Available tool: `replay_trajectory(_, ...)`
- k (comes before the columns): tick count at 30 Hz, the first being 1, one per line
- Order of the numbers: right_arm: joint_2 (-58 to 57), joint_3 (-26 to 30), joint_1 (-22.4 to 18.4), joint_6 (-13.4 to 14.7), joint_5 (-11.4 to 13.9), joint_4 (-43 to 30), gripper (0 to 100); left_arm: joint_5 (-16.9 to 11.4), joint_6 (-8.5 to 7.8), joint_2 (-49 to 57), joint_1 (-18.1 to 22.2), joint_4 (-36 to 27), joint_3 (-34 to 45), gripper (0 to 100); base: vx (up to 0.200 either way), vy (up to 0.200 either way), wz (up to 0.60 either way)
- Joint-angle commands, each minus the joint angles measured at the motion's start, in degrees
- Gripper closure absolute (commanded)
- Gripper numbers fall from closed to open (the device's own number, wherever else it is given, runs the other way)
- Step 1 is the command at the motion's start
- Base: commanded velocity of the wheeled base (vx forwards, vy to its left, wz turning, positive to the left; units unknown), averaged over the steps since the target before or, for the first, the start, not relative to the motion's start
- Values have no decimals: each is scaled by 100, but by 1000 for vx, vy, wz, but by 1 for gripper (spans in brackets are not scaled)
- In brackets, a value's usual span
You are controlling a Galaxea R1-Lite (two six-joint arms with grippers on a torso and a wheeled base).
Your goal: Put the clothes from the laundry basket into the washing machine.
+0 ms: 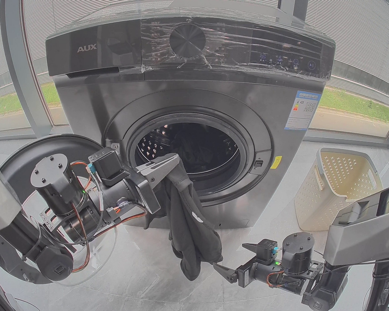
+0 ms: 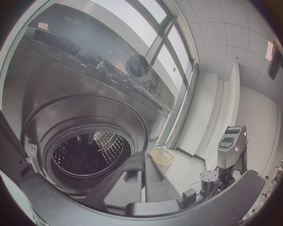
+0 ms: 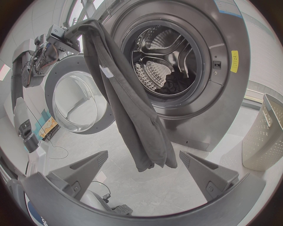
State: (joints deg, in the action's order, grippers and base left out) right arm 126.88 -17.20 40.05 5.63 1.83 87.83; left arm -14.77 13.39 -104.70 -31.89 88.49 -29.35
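The left gripper (image 1: 170, 160) clamps the dark grey fabric garment (image 1: 187, 222) high before the steel washing-machine drum (image 1: 154, 144), so it hangs clear. The right gripper (image 1: 218, 268), jaws spread, sits just beside the hem.

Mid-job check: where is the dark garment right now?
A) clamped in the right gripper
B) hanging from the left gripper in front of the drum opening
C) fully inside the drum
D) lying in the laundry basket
B: the dark garment hangs from the left gripper, which is shut on its top, in front of the washing machine opening. The right gripper is open by its lower end.
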Motion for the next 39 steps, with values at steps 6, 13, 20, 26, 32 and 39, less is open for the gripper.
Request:
replay_trajectory(6, 733, -609, -58, -1, 81, 32, 0, 1, 6, 38, -98, 19, -26, 100, 0, 0, 0)
replay_trajectory(13, 1005, -1031, -155, -9, 151, 76, 0, 1, 6, 29, -168, 19, -106, 100, 0, 0, 0)
replay_trajectory(20, 1190, -1347, -173, -18, 151, 76, 0, 1, -3, 20, -168, 19, -106, 100, 0, 0, 0)
replay_trajectory(26, 1436, -1760, -164, -9, 151, 85, 0, -8, 6, 29, -160, 19, -106, 100, 0, 0, 0)
replay_trajectory(32, 1559, -2077, -164, 8, 125, 85, 100, -8, -3, 38, -160, 19, -97, 100, 0, 0, 0)
replay_trajectory(39, 1471, -2182, -146, 52, 142, 94, 100, -8, 6, 29, -160, 19, -53, 100, 0, 0, 0)
